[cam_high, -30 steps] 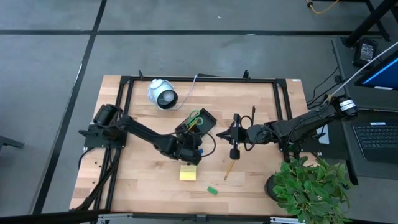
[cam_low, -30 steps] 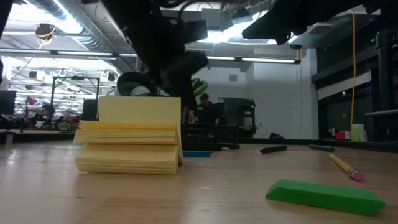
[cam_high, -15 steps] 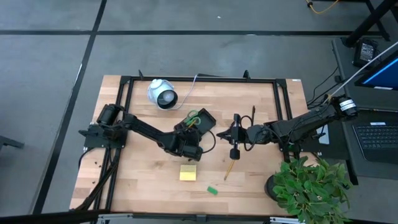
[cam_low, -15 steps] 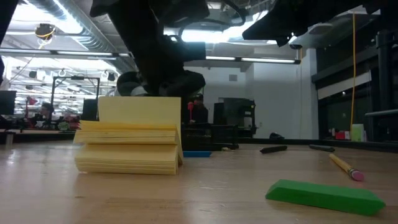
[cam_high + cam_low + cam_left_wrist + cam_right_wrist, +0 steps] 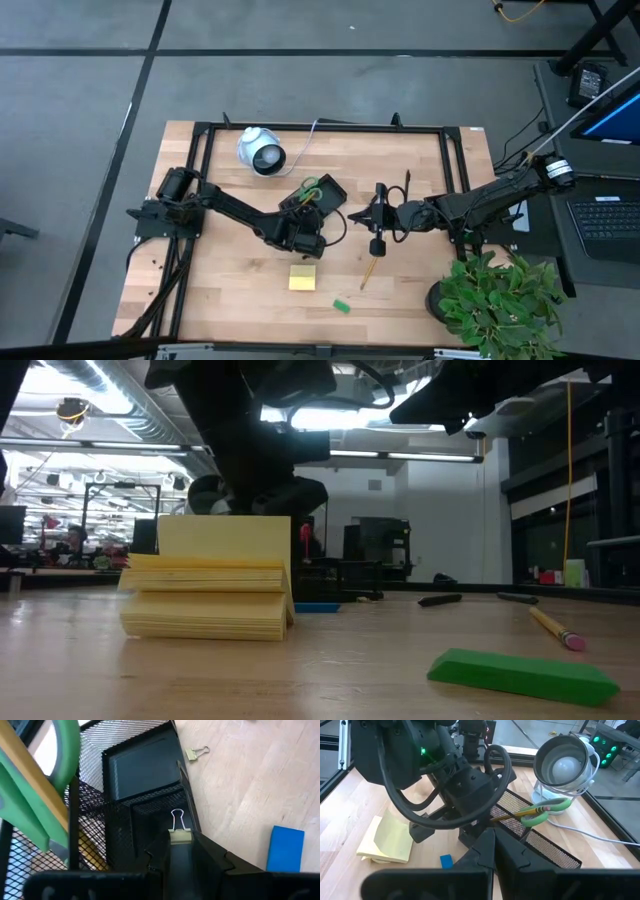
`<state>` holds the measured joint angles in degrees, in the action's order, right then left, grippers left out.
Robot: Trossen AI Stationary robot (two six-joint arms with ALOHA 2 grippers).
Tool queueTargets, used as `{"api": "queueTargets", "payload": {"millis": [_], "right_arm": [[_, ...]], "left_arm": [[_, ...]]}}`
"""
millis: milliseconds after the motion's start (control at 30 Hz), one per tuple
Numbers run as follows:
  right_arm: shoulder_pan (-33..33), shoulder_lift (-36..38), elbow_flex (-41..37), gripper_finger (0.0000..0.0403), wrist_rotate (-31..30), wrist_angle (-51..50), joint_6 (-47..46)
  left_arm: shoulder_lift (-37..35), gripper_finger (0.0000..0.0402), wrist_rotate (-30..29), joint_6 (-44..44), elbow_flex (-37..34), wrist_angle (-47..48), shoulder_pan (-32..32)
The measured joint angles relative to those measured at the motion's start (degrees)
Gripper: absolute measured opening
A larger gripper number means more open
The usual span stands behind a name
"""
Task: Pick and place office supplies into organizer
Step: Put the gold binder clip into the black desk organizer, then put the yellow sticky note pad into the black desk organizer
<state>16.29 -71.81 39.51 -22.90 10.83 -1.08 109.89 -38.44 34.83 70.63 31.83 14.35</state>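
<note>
1. My left gripper [image 5: 180, 837] holds a small binder clip [image 5: 179, 827] right over the black mesh organizer [image 5: 135, 780].
2. My right gripper [image 5: 490, 837] waits nearby, jaws shut on nothing.

Two dark, near-black arms of slim jointed links, matte-finished. On the left arm [image 5: 235, 212], a fat cylindrical motor housing at the base and a blocky black wrist; thick black cable looping in a wide arc past the wrist, with a small green light glowing on the housing. On the right arm [image 5: 470, 205], a silvery-white collar at the far base end and thin black cables curling beside the wrist. Right gripper [image 5: 492, 845] with two flat, angular black fingers, edges bevelled. Left gripper [image 5: 182, 851] with the same black, angular, flat-faced fingers.
</note>
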Motion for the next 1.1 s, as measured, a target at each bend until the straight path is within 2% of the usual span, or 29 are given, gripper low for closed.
{"api": "queueTargets", "payload": {"millis": [200, 467, 900, 1100], "right_arm": [[0.0, 0.0, 0.0, 0.0008, 0.0, 0.0, 0.0], [0.0, 0.0, 0.0, 0.0008, 0.0, 0.0, -0.1], [0.0, 0.0, 0.0, 0.0008, 0.0, 0.0, -0.1], [0.0, 0.0, 0.0, 0.0008, 0.0, 0.0, 0.0]], "left_arm": [[0.0, 0.0062, 1.8, 1.5, 0.0, 0.1, -0.2], [0.0, 0.0066, 1.8, 1.7, 0.0, 0.1, -0.2], [0.0, 0.0090, -0.1, 9.3, 0.0, 0.2, -0.2], [0.0, 0.0090, 0.3, 9.5, 0.4, 0.2, -0.2]]}}
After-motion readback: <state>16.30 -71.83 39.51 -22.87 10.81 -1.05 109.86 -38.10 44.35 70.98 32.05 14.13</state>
